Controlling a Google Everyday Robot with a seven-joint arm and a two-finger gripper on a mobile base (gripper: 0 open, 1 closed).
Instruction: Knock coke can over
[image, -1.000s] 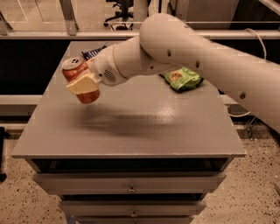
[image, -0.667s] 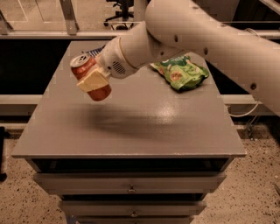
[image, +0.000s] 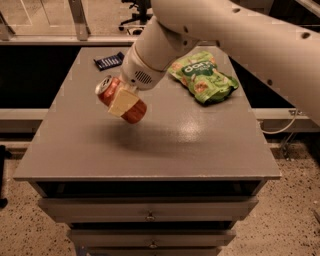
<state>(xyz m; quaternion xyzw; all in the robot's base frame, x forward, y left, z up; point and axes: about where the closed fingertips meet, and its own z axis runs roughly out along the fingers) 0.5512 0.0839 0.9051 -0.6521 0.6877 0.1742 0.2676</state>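
The coke can (image: 134, 111) is red-orange with a silver top and is tilted, its top pointing up-left. It hangs above the left middle of the grey table (image: 150, 150), casting a shadow below it. My gripper (image: 121, 102) comes down from the white arm at the upper right and is shut on the can, with a cream fingertip pad (image: 123, 102) pressed across its side.
A green snack bag (image: 202, 76) lies at the back right of the table. A dark flat packet (image: 108, 61) lies at the back left. Drawers sit under the table's front edge (image: 150, 216). The white arm spans the upper right.
The arm and the held can have shifted right and toward the table's middle. The can stays tilted in the gripper.
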